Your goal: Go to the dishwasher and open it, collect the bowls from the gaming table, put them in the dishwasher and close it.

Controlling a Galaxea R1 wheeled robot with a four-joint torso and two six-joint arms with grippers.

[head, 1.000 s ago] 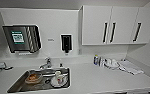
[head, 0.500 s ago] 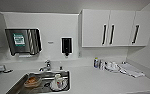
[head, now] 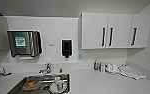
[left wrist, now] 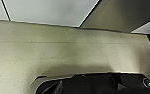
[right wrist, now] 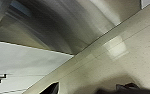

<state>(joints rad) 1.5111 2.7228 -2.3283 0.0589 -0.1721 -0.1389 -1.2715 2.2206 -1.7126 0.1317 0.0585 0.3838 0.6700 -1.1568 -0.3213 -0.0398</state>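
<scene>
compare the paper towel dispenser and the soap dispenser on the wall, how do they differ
The paper towel dispenser is wide and shiny steel; the soap dispenser is narrow and black. The towel dispenser bears a green label; the soap dispenser's front looks plain. The towel dispenser hangs above the sink's left end, the soap dispenser above its right end. Both are mounted on the white wall.

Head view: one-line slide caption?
Steel sink holding dishes, chrome tap, steel paper-towel dispenser, black soap dispenser, white wall cabinets.
</scene>
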